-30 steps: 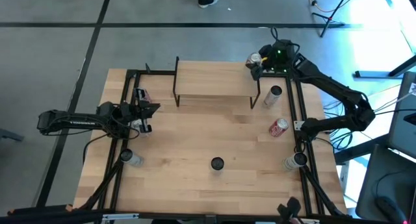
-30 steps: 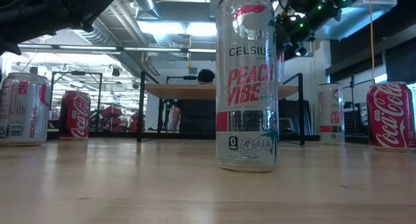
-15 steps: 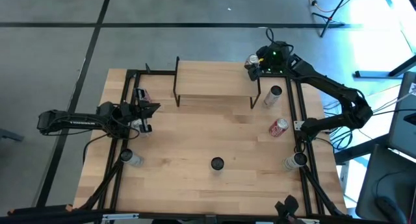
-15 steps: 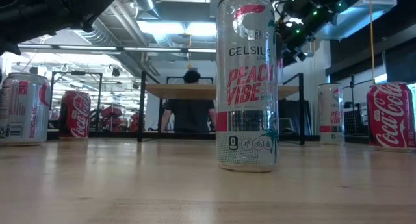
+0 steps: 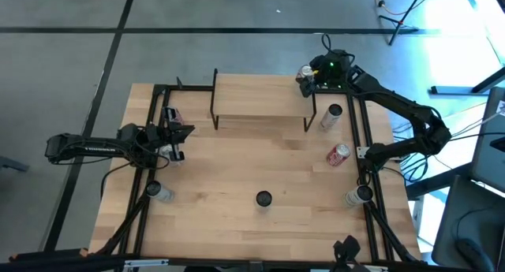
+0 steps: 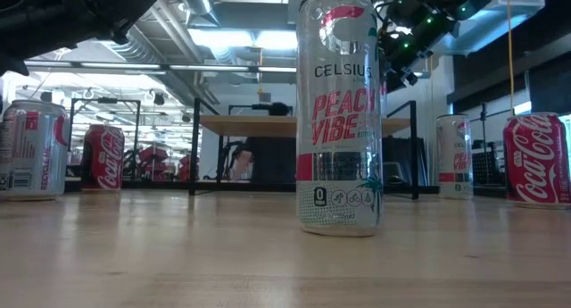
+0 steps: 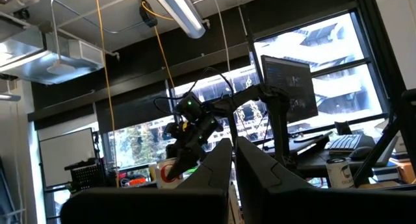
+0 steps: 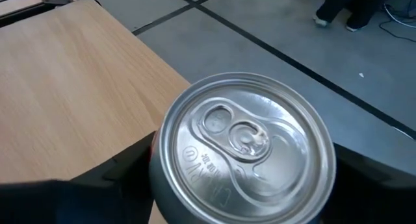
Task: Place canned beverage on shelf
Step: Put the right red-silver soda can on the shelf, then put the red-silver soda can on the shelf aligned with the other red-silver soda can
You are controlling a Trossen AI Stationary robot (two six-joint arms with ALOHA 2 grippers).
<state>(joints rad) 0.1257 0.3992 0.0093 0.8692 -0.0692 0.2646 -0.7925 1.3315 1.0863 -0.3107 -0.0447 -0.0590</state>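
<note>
Right wrist view alone — can [image 8: 244, 160] top, shelf [image 8: 71, 100].

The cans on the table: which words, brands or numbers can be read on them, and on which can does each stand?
"CELSIUS" and "PEACH VIBE": on the tall can in the middle of the low view.
"0": in a small box low on that same can.
"Coca-Cola": on the red can at the right edge.
Left red can: script only partly shows.
Silver can at far left: print too blurred.
Far silver can: too small.

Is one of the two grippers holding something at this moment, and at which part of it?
The right gripper has a can between its fingers, at the can's side wall, by the shelf's far right corner. The left gripper is shut and holds nothing.
</note>
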